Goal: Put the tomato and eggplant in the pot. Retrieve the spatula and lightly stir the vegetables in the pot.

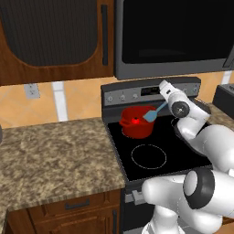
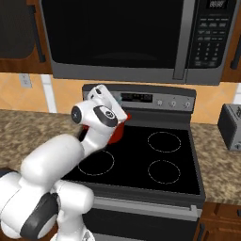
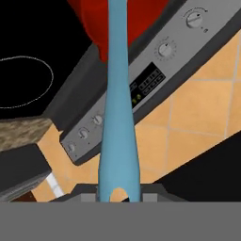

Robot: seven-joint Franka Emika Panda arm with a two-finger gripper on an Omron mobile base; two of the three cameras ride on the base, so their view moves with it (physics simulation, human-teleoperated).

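While the white arm's own wrist hides the gripper [image 1: 165,101] in the left base view, the light blue spatula [image 1: 154,112] slants out from it, its flat blade held over the open mouth of the red pot [image 1: 136,122]. That squat pot stands on the rear left burner of the black glass cooktop [image 1: 155,151], and a small bright red tomato [image 1: 135,120] is visible inside it; whether the blade touches the tomato or the pot's rim is too small to make out, and no other contents can be told apart from the red interior. From the right base view the arm's wrist and hand cover most of the pot [image 2: 117,132], leaving a red sliver beside the stove's control panel [image 2: 157,100], below the microwave [image 2: 141,37]; the silver toaster [image 2: 231,127] is cut off by the right edge. Looking along the hand, the hand view shows the spatula's slim handle [image 3: 117,141] running straight up the middle from the closed fingers, clamped near its end, toward the pot [image 3: 141,19], which is cut off by the top edge, with the stove knobs [image 3: 165,48] and tan tiled backsplash [image 3: 197,108] tilted across behind it.
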